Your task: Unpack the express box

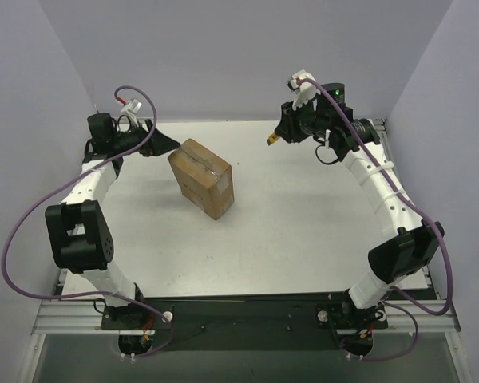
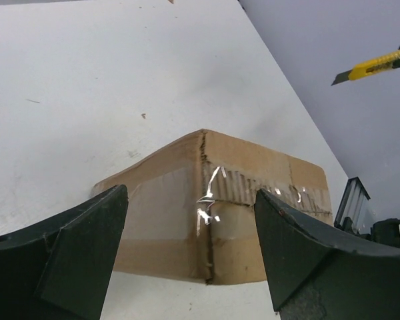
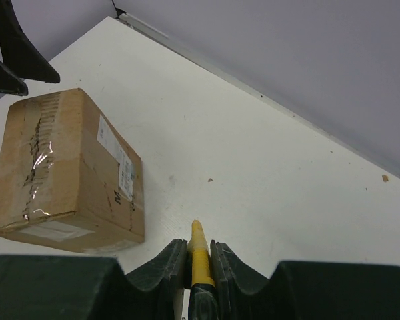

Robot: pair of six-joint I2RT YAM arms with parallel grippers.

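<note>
The express box [image 1: 202, 178], a brown taped carton, stands on the white table left of centre. Its torn tape seam shows in the left wrist view [image 2: 213, 213]. Its white label shows in the right wrist view [image 3: 120, 167]. My left gripper [image 1: 169, 144] is open, just left of the box's far corner, its fingers [image 2: 80, 247] spread either side of a box edge without touching. My right gripper [image 1: 276, 134] is shut on the yellow-and-black utility knife [image 3: 199, 257], raised at the back right, away from the box. The knife also shows in the left wrist view [image 2: 372, 65].
The white table [image 1: 303, 223] has grey walls behind and beside it. A metal rail [image 1: 247, 315] with the arm bases runs along its near edge.
</note>
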